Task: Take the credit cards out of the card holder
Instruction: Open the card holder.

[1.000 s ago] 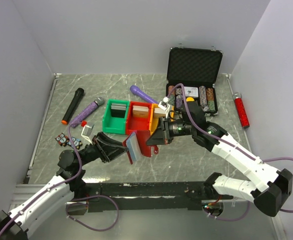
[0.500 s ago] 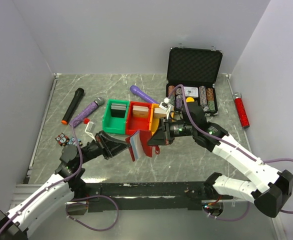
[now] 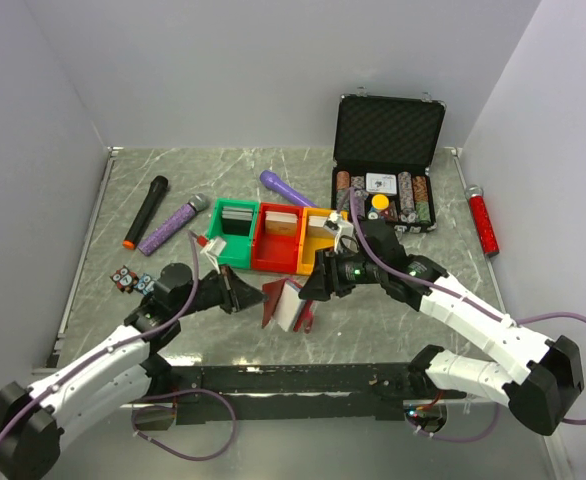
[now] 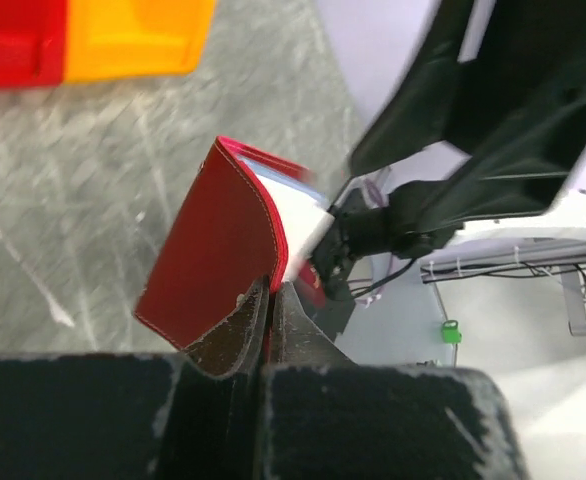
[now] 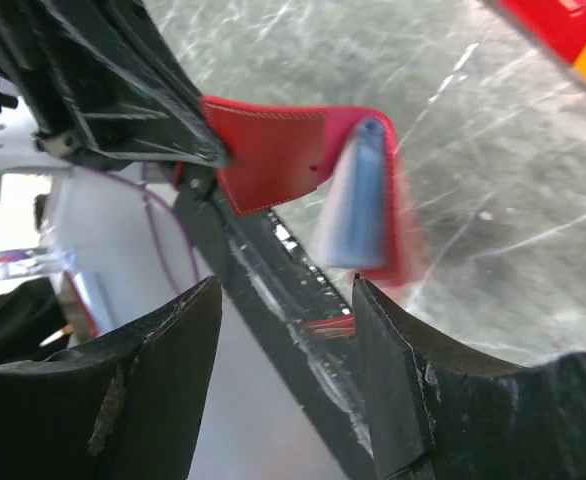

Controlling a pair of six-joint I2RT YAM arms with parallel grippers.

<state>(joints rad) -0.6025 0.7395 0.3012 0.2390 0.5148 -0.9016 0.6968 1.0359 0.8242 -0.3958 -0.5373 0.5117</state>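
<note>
Left pincer point(image 4: 269, 305) clamps the card holder point(image 4: 213, 255) flap; right pincer point(image 5: 285, 300) gapes wide, holding nothing.

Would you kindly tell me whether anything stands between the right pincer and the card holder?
Nothing visible does. The right pincer is open and faces the card holder directly, with only open space between them in its wrist view. The left pincer is shut on the card holder from the opposite side, off that path.
</note>
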